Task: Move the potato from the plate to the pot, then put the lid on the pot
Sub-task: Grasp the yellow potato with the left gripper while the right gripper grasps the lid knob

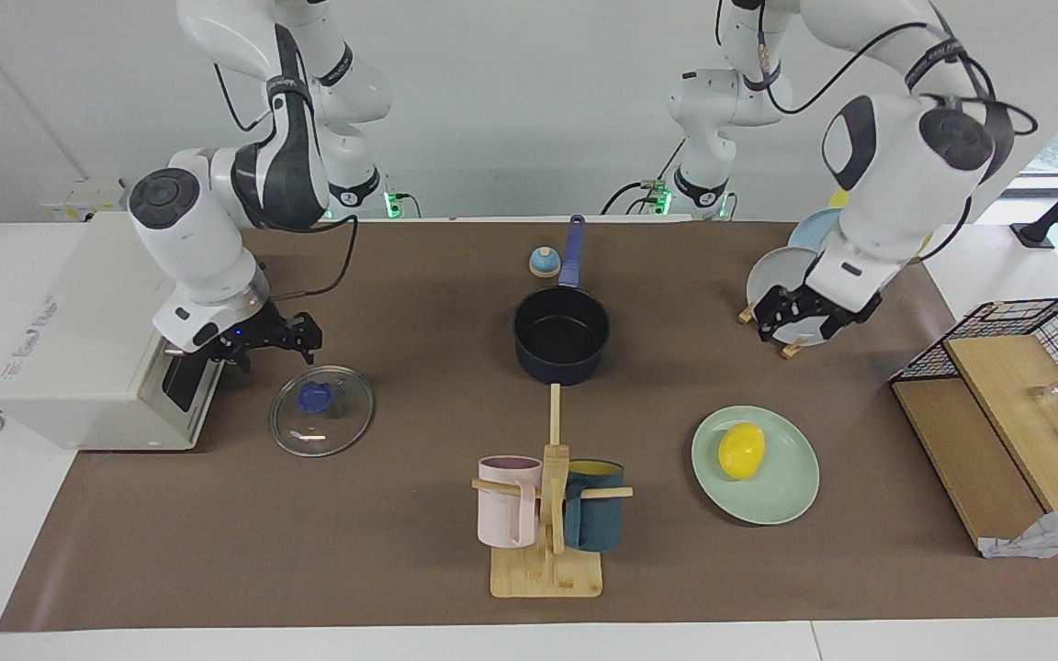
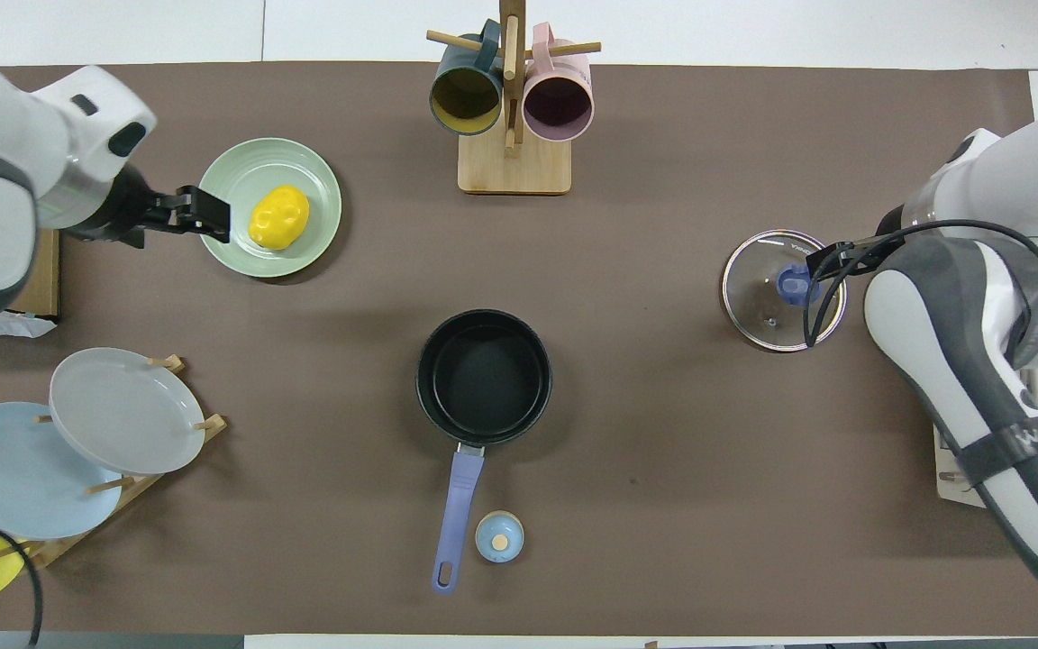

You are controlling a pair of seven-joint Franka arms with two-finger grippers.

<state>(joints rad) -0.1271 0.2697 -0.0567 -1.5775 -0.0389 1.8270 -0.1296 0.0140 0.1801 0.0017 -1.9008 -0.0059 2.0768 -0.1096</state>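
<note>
Resting on the plate [image 1: 782,491] at lower right of the facing view, the potato [image 1: 741,450] looks smooth, rounded and light, so it will likely slip unless pinched across its narrow middle. Above it in that view the left gripper [image 1: 782,326] hangs with fingers seemingly apart. At centre left the right gripper [image 1: 295,338] moves above the lid [image 1: 321,410], finger state unclear; the pot [image 1: 561,335] stands uncovered at centre.
</note>
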